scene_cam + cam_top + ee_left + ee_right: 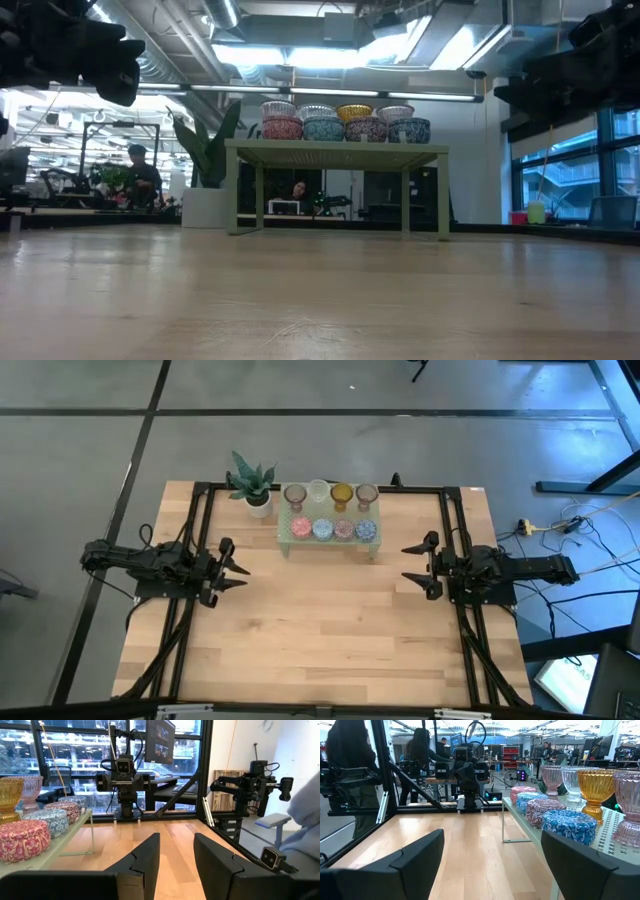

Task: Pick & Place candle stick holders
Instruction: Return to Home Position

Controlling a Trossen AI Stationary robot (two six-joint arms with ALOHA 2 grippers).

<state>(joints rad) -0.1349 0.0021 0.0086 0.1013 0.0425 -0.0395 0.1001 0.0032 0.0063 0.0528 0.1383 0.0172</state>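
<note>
- The candle stick holders [344, 528] all stand on the pale green stand [330, 547] at the upper centre of the high view — eight of them, in two rows of four.
- Back row: glass cups. The amber cup [342, 493] is third from the left, with the clear cup [318, 491] just beside it. The two end cups look pinkish-brown, though the colour is hard to judge from above.
- Front row: speckled mosaic cups, pink-red and blue by turns, each just in front of a glass cup.
- In the low view the stand fills the middle of the frame, with the glass rims showing above the front row.
- The small potted plant [252, 484] sits on the counter [320, 640], just left of the stand.
- The left gripper [245, 578] hangs at mid-left of the high view, well apart from the stand. Its jaws are apart by a modest gap and empty.
- The right gripper [404, 562] hangs at mid-right, facing the left one — its jaws are spread wide and empty.
</note>
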